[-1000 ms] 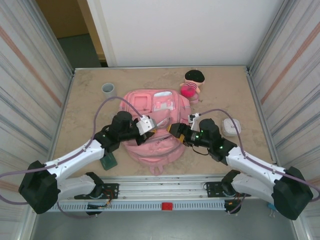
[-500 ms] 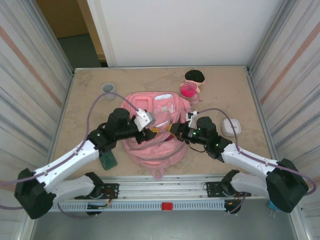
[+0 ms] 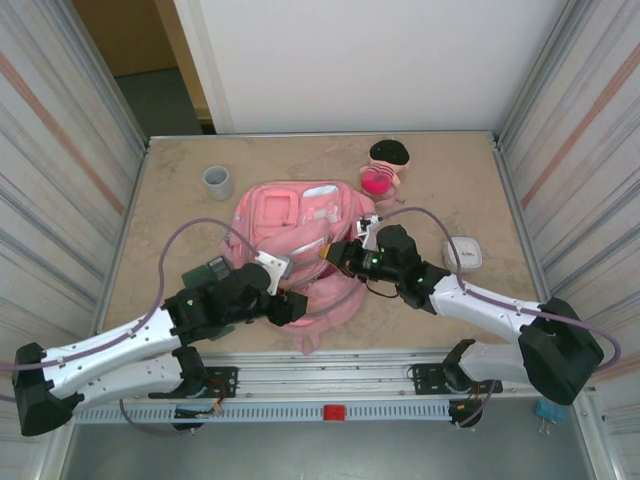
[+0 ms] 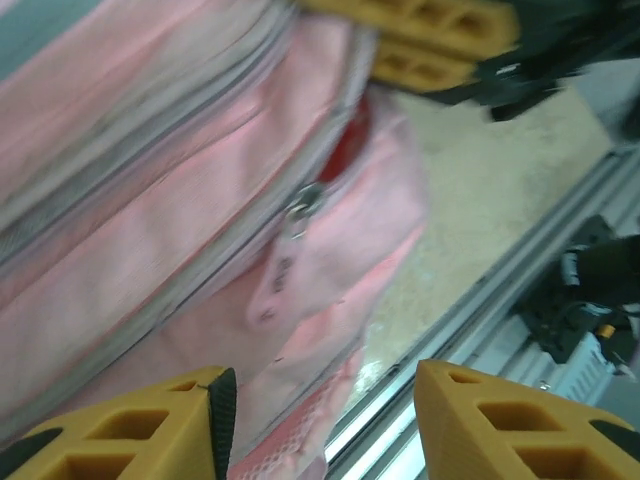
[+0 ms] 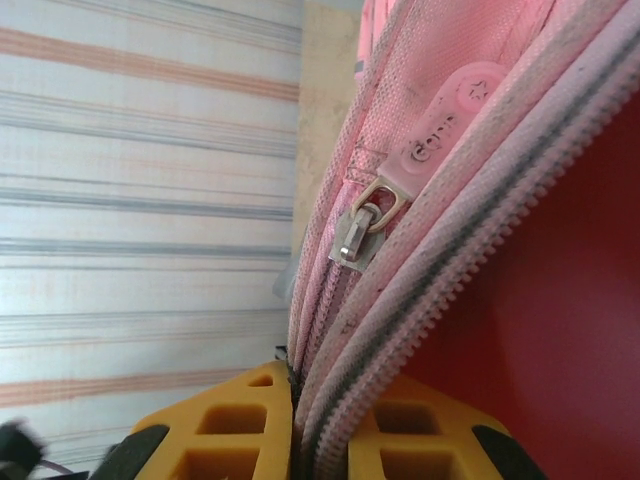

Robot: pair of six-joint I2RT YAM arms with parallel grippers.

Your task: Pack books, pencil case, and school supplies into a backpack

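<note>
opening backpack [image 3: 290, 215]: right gripper [image 5: 300, 400] pinching its zip edge, left gripper [image 4: 322, 405] spread, empty; next i need a second hold opposite

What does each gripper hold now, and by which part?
The right gripper pinches the backpack by the zipper-lined edge of its opening. The left gripper is open and holds nothing.
</note>
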